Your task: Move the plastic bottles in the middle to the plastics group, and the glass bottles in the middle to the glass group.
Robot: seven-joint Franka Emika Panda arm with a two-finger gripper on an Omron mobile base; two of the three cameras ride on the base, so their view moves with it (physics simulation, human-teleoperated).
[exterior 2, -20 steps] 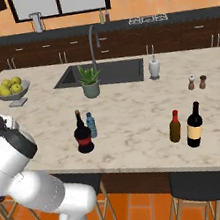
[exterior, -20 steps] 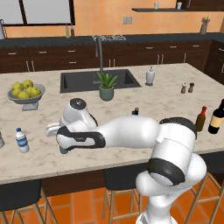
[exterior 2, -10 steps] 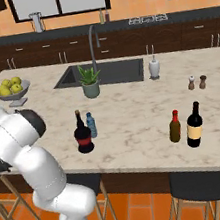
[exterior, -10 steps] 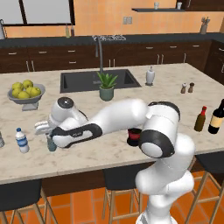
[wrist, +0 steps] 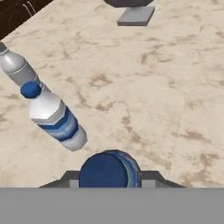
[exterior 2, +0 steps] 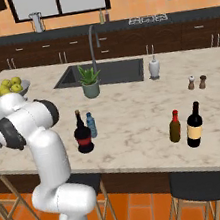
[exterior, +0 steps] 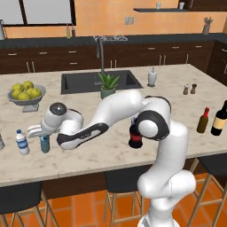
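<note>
The arm has edged a little further left over the left end of the bench, and the hand [exterior: 39, 131] now sits low over the marble there, pinching a small blue-capped plastic bottle [exterior: 44, 143] between its two tips; in the hand view that bottle's blue cap [wrist: 108, 169] lies right between the finger tips, seen from above. The carried bottle stands upright and looks to be at or very near the surface, just beside the white, blue-labelled water bottle [exterior: 21, 142] that marks the plastics group, with a greyer bottle [wrist: 15, 66] a little beyond it in the hand view. That means the first plastic bottle has all but arrived; whether it already bears on the bench cannot be told, so the likely step in hand is the set-down, followed by spreading the tips and lifting straight up so the neighbour is not knocked. Still in the middle stand the near-black glass bottle [exterior 2: 83, 137] with its red band and the second small blue bottle [exterior 2: 91, 125] close behind it. The glass group, a slim brown bottle [exterior 2: 174, 126] and a taller wine bottle [exterior 2: 194, 126], waits at the right end, well apart, with the fruit bowl [exterior: 25, 99] behind the left group.
</note>
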